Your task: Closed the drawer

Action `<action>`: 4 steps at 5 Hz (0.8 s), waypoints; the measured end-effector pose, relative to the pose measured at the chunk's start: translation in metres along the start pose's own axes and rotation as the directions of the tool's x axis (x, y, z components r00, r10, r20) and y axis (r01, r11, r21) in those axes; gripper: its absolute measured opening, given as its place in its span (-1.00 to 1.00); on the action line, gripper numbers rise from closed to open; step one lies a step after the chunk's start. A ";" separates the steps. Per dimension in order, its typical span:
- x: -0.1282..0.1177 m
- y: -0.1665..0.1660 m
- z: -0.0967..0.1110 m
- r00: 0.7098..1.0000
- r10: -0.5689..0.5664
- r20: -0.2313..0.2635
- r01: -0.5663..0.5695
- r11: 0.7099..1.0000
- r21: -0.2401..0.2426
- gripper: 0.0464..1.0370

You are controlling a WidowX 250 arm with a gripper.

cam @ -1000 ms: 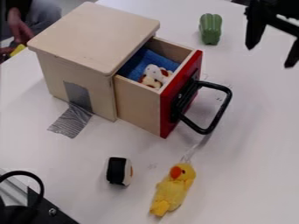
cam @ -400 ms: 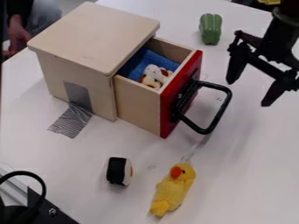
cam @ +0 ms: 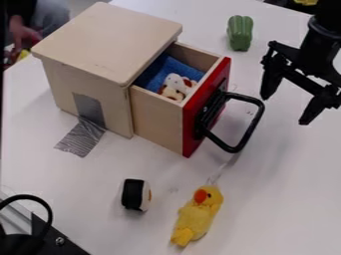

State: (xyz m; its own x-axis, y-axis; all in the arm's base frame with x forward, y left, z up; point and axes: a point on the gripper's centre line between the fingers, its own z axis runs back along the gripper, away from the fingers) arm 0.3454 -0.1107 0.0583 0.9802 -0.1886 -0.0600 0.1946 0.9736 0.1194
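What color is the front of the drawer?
The drawer's front is red; it shows best in the camera view.

Green pepper toy (cam: 240, 33) near far edge of bench (cam: 279, 209). Yellow plush duck (cam: 198, 216) lying toward near edge, orange beak, head pointing to far side. Black-and-white sushi toy (cam: 135, 194) left of duck, near it, not touching. Gray tape (cam: 83, 137), lower part stuck flat on bench, left side. White-and-brown plush (cam: 177, 85) on blue cloth (cam: 157, 69). Black cable (cam: 27, 197) looped at near left corner.
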 end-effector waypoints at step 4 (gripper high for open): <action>-0.020 0.008 -0.035 0.998 -0.023 -0.066 0.024 1.000 0.004 0.92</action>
State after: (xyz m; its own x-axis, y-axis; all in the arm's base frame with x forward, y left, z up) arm 0.3256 -0.0942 0.0261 0.9708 -0.2024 -0.1284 0.2181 0.9683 0.1221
